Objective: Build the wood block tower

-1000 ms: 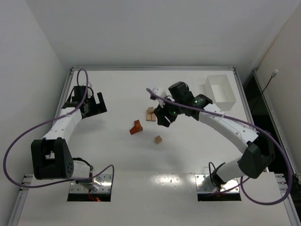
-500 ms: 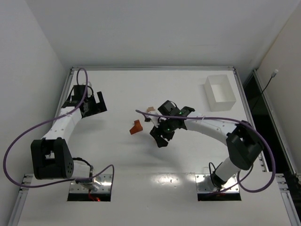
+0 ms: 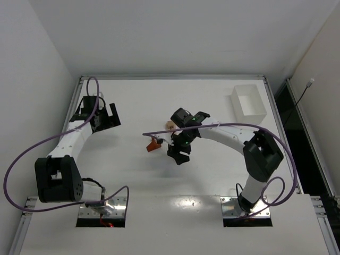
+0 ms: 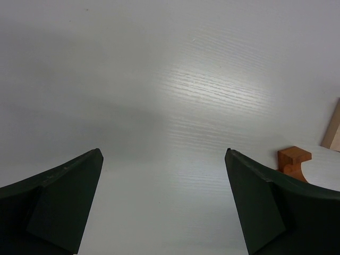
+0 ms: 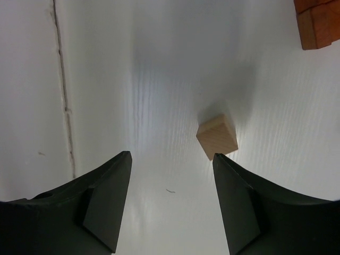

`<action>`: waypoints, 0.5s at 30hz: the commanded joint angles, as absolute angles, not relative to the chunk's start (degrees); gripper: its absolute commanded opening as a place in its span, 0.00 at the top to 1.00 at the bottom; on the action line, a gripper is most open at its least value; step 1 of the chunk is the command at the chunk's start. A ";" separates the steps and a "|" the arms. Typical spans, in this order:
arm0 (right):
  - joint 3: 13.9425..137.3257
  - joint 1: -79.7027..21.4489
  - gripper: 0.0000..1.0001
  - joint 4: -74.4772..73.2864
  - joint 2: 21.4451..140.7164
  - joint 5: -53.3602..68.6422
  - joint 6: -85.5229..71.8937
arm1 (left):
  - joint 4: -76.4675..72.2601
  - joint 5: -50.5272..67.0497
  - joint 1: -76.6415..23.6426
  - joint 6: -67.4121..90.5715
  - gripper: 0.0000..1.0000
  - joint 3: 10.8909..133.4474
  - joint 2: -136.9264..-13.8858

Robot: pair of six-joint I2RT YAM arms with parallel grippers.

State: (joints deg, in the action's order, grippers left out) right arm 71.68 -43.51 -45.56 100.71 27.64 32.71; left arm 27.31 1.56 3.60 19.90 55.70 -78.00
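Note:
My right gripper point(image 3: 178, 154) hangs open over the middle of the table. In its wrist view a small pale tan cube point(image 5: 217, 137) lies just ahead of the right fingertip point(image 5: 219, 159), and nothing is between the jaws. A reddish-brown block point(image 3: 153, 144) lies just left of that gripper, and its corner shows in the right wrist view point(image 5: 317, 22). Pale tan wood blocks point(image 3: 169, 125) lie behind the right wrist, partly hidden by the arm. No tower shows in any view. My left gripper point(image 3: 106, 118) stands open and empty at the far left, well away from the blocks.
A white rectangular tray point(image 3: 248, 102) stands at the back right. In the left wrist view the reddish-brown block point(image 4: 293, 162) and the edge of a tan block point(image 4: 333, 130) show far right. A purple cable point(image 3: 159, 133) crosses above the blocks.
My right arm has come down and turned near the small tan cube, its jaws a little wider. The left arm has not moved.

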 commanded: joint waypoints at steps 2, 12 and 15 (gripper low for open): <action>69.70 -42.63 0.40 -48.08 96.17 26.03 45.07 | 25.75 2.54 4.39 19.16 0.00 56.25 -78.66; 68.55 -39.90 0.43 -46.93 96.85 22.85 62.22 | 26.28 3.16 4.39 19.16 0.00 58.80 -82.27; 69.70 -39.90 0.43 -46.93 98.43 22.85 65.38 | 26.28 3.16 4.39 19.16 0.00 59.32 -82.79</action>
State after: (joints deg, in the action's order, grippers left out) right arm 67.96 -39.83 -47.20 97.43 21.52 58.02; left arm 27.35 2.39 3.60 19.70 56.23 -82.67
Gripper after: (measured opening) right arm 0.576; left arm 0.996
